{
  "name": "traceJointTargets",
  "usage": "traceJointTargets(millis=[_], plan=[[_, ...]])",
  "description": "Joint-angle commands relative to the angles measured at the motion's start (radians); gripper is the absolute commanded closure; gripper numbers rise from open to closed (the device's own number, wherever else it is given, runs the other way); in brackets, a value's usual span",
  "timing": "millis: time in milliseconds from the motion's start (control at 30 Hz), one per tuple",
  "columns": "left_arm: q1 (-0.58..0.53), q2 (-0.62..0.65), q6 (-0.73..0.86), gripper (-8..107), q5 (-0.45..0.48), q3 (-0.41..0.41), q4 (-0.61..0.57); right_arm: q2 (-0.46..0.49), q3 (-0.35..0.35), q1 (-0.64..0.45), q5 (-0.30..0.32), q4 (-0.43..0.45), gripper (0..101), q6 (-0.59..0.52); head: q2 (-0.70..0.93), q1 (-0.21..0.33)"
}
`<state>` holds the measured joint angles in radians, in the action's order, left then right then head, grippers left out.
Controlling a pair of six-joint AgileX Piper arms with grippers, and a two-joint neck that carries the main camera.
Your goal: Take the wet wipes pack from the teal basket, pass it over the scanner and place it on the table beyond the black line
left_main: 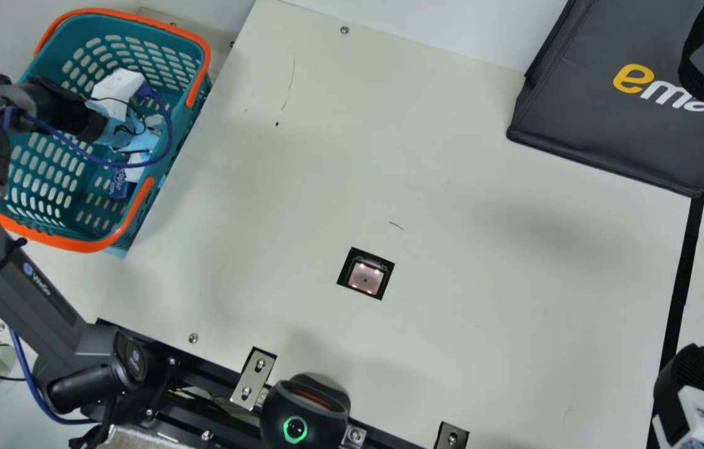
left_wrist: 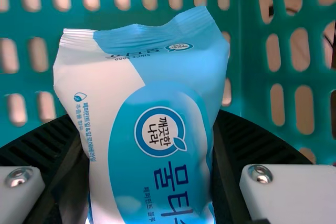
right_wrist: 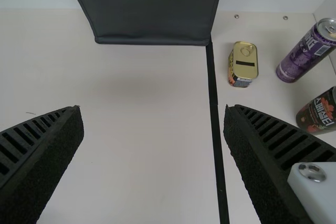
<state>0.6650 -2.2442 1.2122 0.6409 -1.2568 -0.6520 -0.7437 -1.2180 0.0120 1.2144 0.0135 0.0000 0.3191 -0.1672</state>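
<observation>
My left gripper (left_main: 116,132) is down inside the teal basket (left_main: 168,47) in the main view. In the left wrist view, the blue-and-white wet wipes pack (left_wrist: 163,93) stands between the fingers of my left gripper (left_wrist: 149,124), pressed from both sides; its lower part is cut off by the view's edge. The scanner (left_main: 365,279) lies in the middle of the table. My right gripper (left_main: 691,386) hangs at the lower right beside the black line (left_main: 682,274). Seen from its wrist, my right gripper (right_wrist: 152,114) is open and holds nothing.
A dark bag (left_main: 601,125) stands at the table's far right. Beyond the line are a small can (right_wrist: 243,64), a purple can (right_wrist: 307,51) and a dark can (right_wrist: 319,111). The basket's orange handles (left_main: 58,240) lie along its rim. A black round device (left_main: 305,408) sits at the near edge.
</observation>
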Motion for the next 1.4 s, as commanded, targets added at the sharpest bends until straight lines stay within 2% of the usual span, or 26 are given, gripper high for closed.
traceJointTargets(millis=[0,367,600,933,1367], plan=[[0.006,0.018,0.001,107,0.005,0.008,-0.018,0.0,0.0,0.0,0.0,0.0,6,0.0,0.002,0.029],[0.056,0.182,0.016,107,-0.055,0.135,-0.119,0.0,0.0,0.0,0.0,0.0,6,0.0,0.002,0.029],[0.079,0.317,-0.074,107,-0.088,0.212,-0.095,0.0,0.0,0.0,0.0,0.0,6,0.0,0.002,0.029],[0.096,0.506,-0.325,107,-0.079,0.277,0.057,0.0,0.0,0.0,0.0,0.0,6,0.0,0.002,0.029],[0.083,0.725,-0.729,107,-0.042,0.3,0.324,0.0,0.0,0.0,0.0,0.0,6,0.0,0.002,0.029]])
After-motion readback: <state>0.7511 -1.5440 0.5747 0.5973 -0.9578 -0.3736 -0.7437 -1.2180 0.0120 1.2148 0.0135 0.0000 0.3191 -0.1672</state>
